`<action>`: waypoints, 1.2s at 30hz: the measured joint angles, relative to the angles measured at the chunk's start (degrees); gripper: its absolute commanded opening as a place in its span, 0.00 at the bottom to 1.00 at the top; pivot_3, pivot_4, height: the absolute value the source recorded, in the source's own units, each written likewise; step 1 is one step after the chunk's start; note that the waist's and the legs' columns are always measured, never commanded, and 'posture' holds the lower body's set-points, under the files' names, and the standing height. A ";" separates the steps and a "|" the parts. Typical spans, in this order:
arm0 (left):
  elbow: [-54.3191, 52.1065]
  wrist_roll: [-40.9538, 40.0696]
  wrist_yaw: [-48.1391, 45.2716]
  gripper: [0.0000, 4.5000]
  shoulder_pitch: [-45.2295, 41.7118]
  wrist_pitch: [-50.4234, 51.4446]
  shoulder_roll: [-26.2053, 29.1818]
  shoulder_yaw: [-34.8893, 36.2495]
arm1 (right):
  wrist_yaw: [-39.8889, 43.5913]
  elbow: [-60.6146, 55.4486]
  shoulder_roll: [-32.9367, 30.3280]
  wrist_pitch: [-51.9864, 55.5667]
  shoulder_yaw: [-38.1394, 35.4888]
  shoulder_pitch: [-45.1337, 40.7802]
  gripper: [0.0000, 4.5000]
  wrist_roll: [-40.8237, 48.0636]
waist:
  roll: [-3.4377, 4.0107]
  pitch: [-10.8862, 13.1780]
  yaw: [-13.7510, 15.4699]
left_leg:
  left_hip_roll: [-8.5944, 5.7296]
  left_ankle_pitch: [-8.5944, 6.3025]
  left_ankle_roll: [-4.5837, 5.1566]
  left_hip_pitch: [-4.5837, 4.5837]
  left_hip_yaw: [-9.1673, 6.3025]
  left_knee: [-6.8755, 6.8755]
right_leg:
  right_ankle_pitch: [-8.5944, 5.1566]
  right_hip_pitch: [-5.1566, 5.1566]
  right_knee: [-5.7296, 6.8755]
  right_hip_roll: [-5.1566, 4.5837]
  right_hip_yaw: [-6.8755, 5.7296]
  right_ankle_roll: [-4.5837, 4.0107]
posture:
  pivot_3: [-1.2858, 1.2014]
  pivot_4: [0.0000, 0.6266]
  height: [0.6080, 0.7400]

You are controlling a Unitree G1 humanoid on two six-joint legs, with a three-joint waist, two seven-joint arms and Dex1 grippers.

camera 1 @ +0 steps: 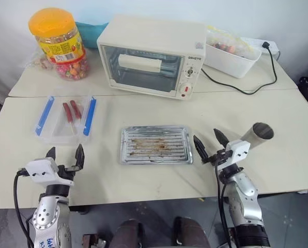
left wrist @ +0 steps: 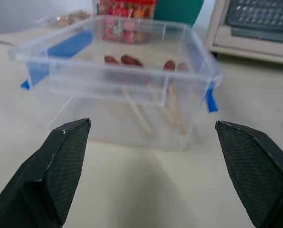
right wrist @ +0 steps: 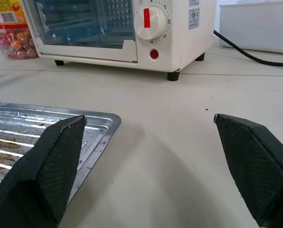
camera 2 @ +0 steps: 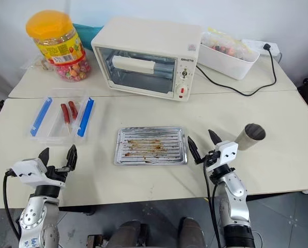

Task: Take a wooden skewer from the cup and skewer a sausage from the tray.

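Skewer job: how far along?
Nothing looks done. The tray holds only grease stains; two sausages already on sticks lie in the clear box. Nothing in hand: left gripper and right gripper are open. The cup is untouched. Picking a skewer and skewering remain.

Silver ribbed tray (camera 1: 155,145) laid flat at the table's middle, streaked with brown grease, grey-tan cup (camera 1: 256,134) seen well to its right, standing upright, dark mouth shown.

The left end effector (left wrist: 155,175) stands open before the clear plastic box (left wrist: 127,80), which holds skewered sausages (left wrist: 129,60).
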 measured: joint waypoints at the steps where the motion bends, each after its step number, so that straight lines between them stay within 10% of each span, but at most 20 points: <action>1: 0.27 0.00 -0.01 0.99 -0.01 -0.10 0.00 0.00 | 0.02 0.00 0.00 0.00 0.02 0.01 1.00 0.00 | 0.00 0.00 0.01 | -0.01 0.00 0.00 0.00 0.00 0.00 | 0.00 0.00 0.00 0.00 0.01 0.00 | 0.52 0.24 1.00; 13: 0.85 0.06 0.20 0.99 -0.96 -1.04 -0.15 -0.50 | 0.52 -0.09 -0.07 0.45 0.71 0.29 1.00 -0.02 | 0.19 -0.02 -0.75 | -0.93 0.42 0.19 0.00 -2.67 -0.20 | 0.00 1.31 -0.05 -0.85 -2.21 0.01 | 0.52 0.24 1.00; 36: -2.75 -2.43 2.12 0.99 -1.90 0.28 -1.28 -1.19 | 0.81 -5.78 -1.08 2.73 0.96 3.56 1.00 0.14 | 0.19 -0.01 0.12 | -0.97 0.39 0.15 -0.11 -2.19 -0.11 | 0.02 1.03 -0.13 -0.71 -1.16 0.02 | 0.52 0.24 1.00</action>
